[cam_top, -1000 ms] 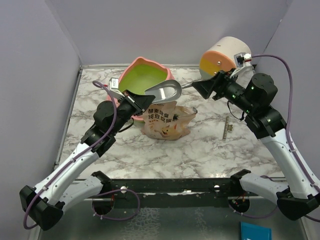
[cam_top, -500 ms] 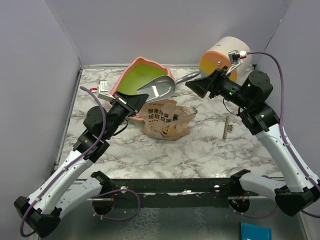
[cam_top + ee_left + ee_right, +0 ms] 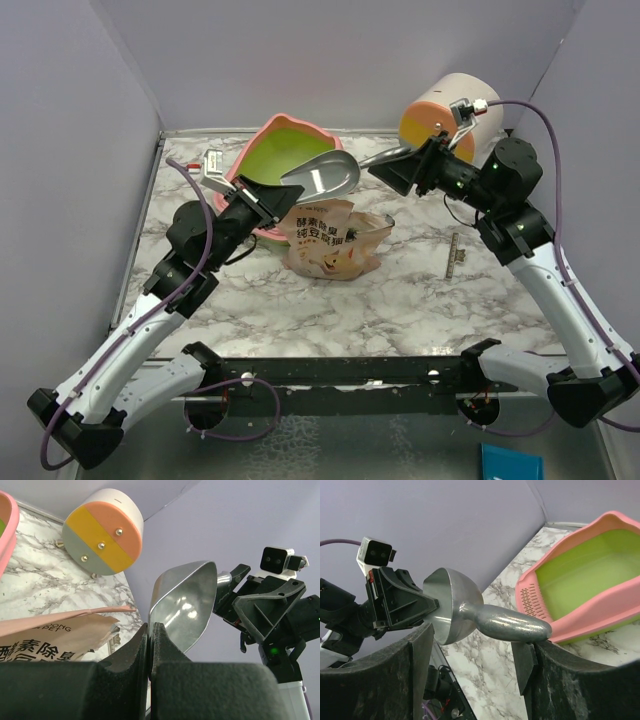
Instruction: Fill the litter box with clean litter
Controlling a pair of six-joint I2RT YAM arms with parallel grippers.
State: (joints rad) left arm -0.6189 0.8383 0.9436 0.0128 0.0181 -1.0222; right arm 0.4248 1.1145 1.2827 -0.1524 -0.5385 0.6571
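A grey metal scoop [image 3: 325, 175] hangs over the pouch, just in front of the litter box [image 3: 262, 130], a pink tray with a lime-green inside. My left gripper [image 3: 272, 205] is shut on the thin rim of the scoop [image 3: 187, 605], whose bowl looks bare. My right gripper [image 3: 400, 170] is open around the handle end. In the right wrist view the handle [image 3: 505, 625] lies across the gap, its tip against one finger [image 3: 525, 665]. The litter box [image 3: 530, 587] shows no granules inside. Clean litter is not in view.
A beige-orange pouch [image 3: 330, 245] with a cartoon cat lies on the marble table in front of the tray. A round cream, orange and yellow drawer cabinet [image 3: 440, 115] stands at the back right, behind my right wrist. A small metal piece [image 3: 457, 255] lies to the right.
My right gripper has barely moved and is still at the scoop's handle. My left arm has risen a little, still holding the scoop's rim; the scoop stays about where it was.
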